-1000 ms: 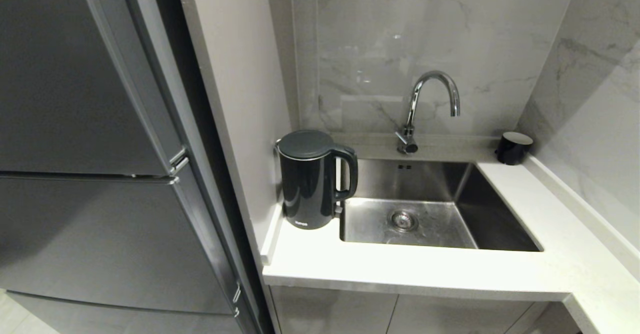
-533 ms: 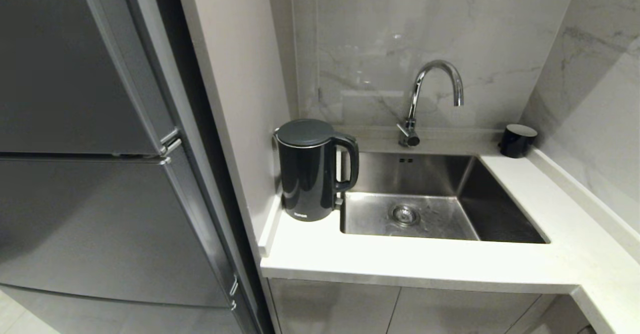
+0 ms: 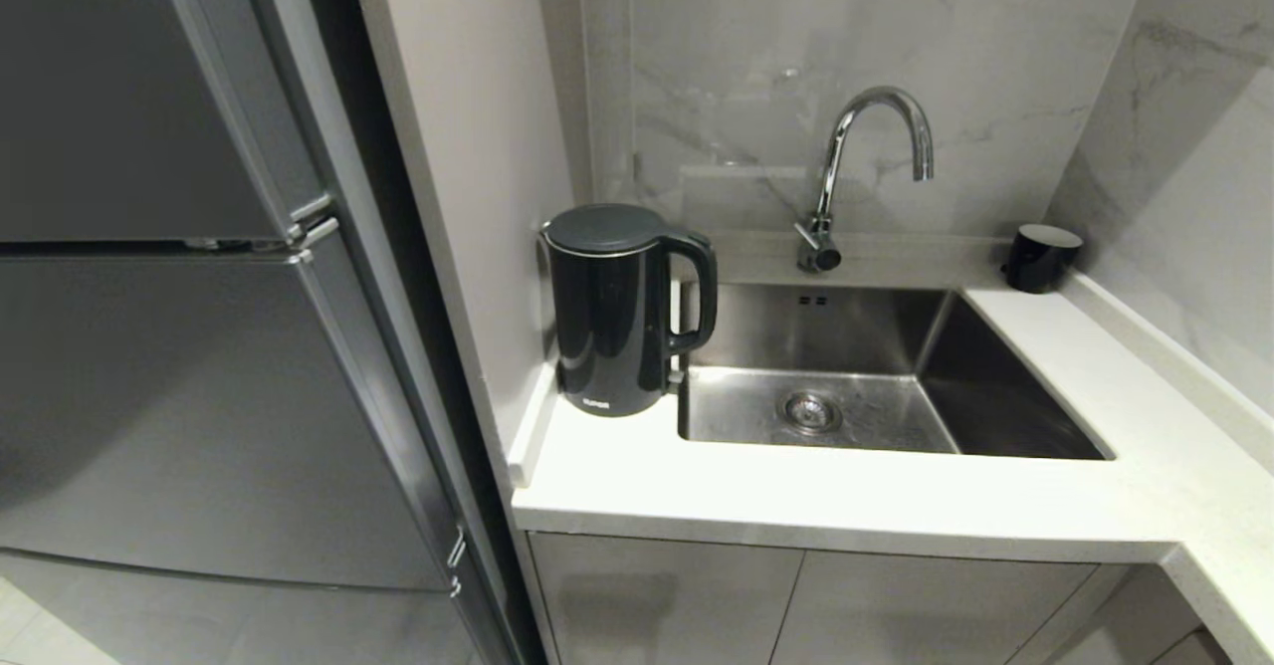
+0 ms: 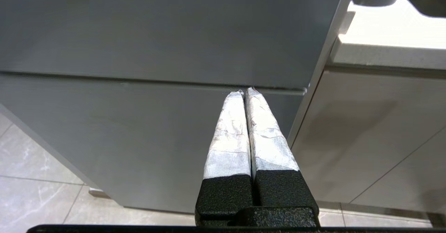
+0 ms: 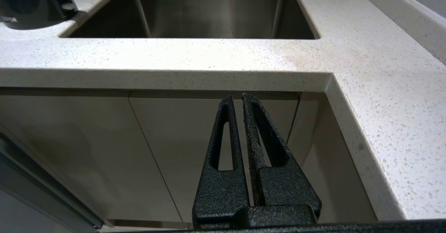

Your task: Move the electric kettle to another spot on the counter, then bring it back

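We see the kettle (image 3: 619,312) standing up straight on the white desk (image 3: 796,501). It sits at the left end, close to the wall, just beside the left edge of the sink (image 3: 1005,401). Its handle points toward the sink. A tap (image 3: 864,162) stands behind the sink, and a small black cup (image 3: 1040,257) sits in the far right corner, well apart from the kettle. A tall grey fridge (image 3: 179,346) is to the left of the desk.

Our left hand (image 4: 245,93) is low down in front of the fridge. Its two fingers are pressed together and it holds nothing. Our right hand (image 5: 237,97) is low down too, under the edge of the desk, in front of the pale doors (image 5: 87,138). Its fingers are closed together as well, with nothing between them.
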{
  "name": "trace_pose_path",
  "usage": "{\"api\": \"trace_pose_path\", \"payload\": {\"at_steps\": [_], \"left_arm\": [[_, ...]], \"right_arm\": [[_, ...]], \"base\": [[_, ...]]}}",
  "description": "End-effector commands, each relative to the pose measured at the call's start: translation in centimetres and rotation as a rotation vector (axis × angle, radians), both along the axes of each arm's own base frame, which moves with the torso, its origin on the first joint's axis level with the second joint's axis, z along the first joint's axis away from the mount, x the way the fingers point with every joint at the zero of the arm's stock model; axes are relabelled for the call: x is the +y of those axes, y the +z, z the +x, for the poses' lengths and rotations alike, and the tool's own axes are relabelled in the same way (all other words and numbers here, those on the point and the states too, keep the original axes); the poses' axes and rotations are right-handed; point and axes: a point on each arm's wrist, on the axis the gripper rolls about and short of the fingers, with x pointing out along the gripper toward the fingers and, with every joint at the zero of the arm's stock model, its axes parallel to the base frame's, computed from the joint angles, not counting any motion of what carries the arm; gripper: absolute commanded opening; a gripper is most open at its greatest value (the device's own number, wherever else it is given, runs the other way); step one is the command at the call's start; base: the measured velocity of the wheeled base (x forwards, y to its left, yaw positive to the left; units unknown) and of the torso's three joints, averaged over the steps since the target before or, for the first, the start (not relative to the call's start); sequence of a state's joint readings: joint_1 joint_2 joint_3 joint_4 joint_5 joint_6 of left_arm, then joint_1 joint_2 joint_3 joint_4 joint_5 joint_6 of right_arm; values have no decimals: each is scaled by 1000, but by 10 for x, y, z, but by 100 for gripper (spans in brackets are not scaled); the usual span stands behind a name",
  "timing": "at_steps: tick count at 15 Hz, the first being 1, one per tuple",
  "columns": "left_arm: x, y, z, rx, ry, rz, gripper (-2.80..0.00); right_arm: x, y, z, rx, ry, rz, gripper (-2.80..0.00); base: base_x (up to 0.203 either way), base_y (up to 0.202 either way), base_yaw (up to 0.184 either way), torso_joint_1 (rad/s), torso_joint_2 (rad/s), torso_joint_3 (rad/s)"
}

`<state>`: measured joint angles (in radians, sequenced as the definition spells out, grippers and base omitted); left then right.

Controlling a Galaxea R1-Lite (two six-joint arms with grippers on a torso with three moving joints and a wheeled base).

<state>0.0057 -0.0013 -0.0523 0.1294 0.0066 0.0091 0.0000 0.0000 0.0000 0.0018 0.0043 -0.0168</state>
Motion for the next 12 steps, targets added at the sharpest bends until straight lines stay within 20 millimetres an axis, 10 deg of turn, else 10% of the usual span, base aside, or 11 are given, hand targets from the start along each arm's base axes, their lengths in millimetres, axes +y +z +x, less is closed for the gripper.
{"api": "trace_pose_path", "payload": {"at_steps": [1,12], "left_arm": [[0,0,0,-1,1,0,-280],[0,0,0,-1,1,0,-280]], "right_arm": [[0,0,0,0,0,0,-280],[0,0,0,0,0,0,-280]], "base": [[0,0,0,-142,380,243],[0,0,0,-149,521,364]]}}
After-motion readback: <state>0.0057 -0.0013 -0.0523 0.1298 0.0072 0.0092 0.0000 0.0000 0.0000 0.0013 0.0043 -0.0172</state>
